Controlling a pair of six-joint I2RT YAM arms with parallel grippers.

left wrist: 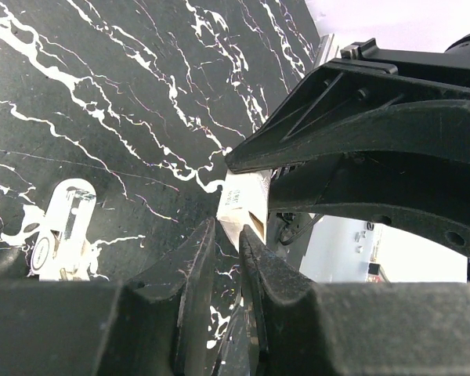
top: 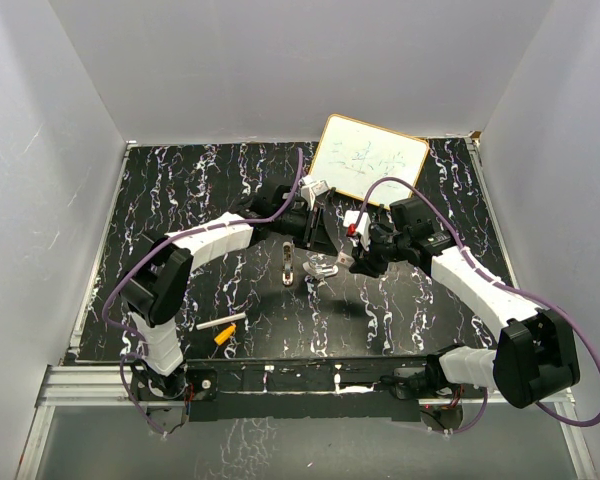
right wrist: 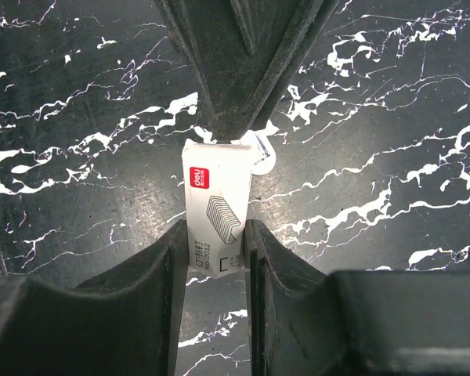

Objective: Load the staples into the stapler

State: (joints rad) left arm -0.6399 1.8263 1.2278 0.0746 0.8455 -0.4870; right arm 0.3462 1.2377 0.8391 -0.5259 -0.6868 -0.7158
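Note:
A small white staple box (right wrist: 215, 207) with a red logo is held above the table, and my right gripper (right wrist: 215, 235) is shut on its sides. My left gripper (left wrist: 229, 229) comes from the opposite side. Its fingers (right wrist: 235, 78) close to a narrow V on the box's far end (left wrist: 243, 200), pinching the open end. In the top view both grippers meet mid-table, left (top: 318, 228) and right (top: 358, 240). The tiny white and grey stapler (top: 322, 268) lies on the black marbled table just below them, also at the left of the left wrist view (left wrist: 63, 231).
A slim grey piece (top: 287, 262) lies left of the stapler. Nearer the front left are a white stick (top: 220, 324) and an orange piece (top: 223, 337). A whiteboard (top: 368, 160) leans at the back right. White walls enclose the table.

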